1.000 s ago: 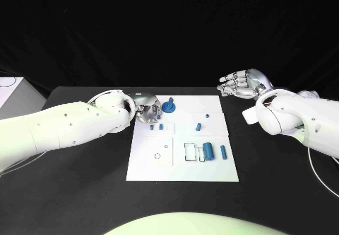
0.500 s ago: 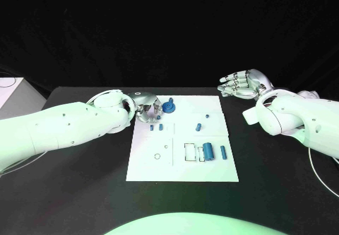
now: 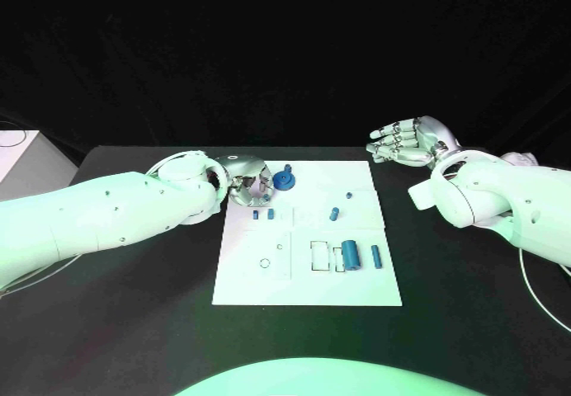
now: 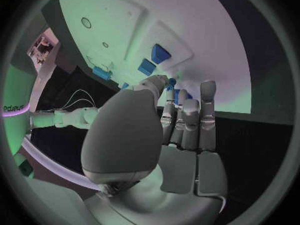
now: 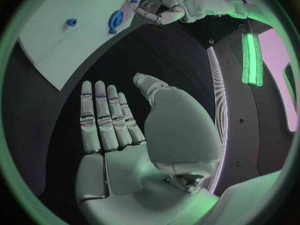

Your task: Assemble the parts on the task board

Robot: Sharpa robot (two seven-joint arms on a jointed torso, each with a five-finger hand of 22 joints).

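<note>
Here the task board point(image 3: 307, 272), a white plate, lies in the middle of the black table point(image 3: 131, 330). On it, toward twelve o'clock, stands a round blue wheel-like part point(image 3: 283, 180) with a stem rising from it. Nearer the board's centre sit two small blue pegs point(image 3: 263, 214) side by side, a short blue piece point(image 3: 334, 214) and a tiny blue stud point(image 3: 349, 195). Toward four o'clock a thick blue cylinder point(image 3: 352, 254) lies beside a thin blue pin point(image 3: 375, 256), next to rectangular outlines on the plate.

The left arm reaches in from nine o'clock, and the left hand point(image 3: 247, 186) sits at the board's eleven o'clock corner, just beside the wheel-like part. In the left wrist view its fingers point(image 4: 187, 120) extend together over the plate and the thumb bends across toward them, with a small blue bit point(image 4: 170, 83) showing at the thumb tip; whether it is pinched or merely lies behind cannot be told.

The right arm comes in from three o'clock. The right hand point(image 3: 404, 142) hovers off the board past its one o'clock corner, above the bare table. In the right wrist view its fingers point(image 5: 103, 117) lie straight and side by side, thumb held apart, holding nothing.
</note>
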